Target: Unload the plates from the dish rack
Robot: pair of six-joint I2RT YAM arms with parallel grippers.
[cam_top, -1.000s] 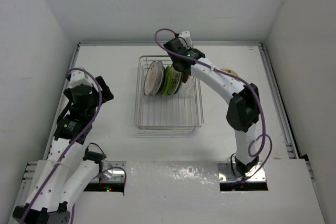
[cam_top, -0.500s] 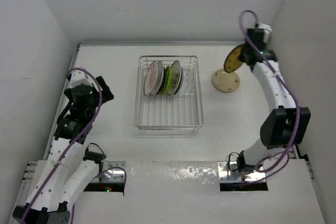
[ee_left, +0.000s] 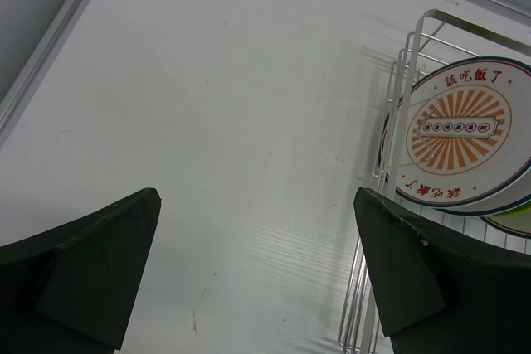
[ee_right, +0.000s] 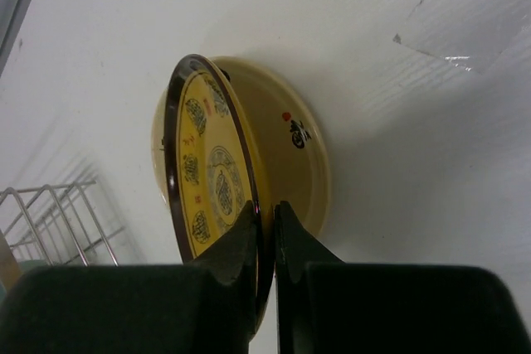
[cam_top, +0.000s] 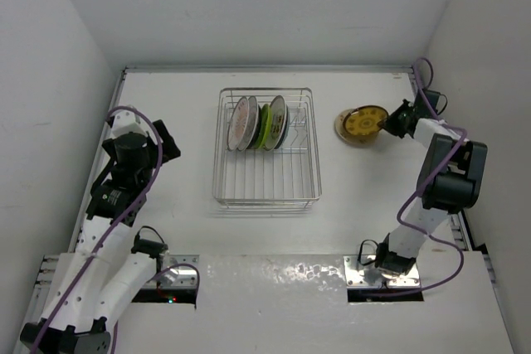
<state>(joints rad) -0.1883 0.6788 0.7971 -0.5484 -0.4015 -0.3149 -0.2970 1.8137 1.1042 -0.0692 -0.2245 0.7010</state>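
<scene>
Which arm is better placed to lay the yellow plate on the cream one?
Right. The right gripper is shut on the yellow plate over the cream plate; the left gripper is open, empty.

A white worktop [cam_top: 182, 105] is seen, with a silver wire dish rack [cam_top: 267, 201] set directly on it near the middle. Close by to the rack's right, a cream plate [cam_top: 341, 126] is laid flat on the surface. A patch of clear tape [ee_right: 452, 43] is stuck down near that plate.
</scene>
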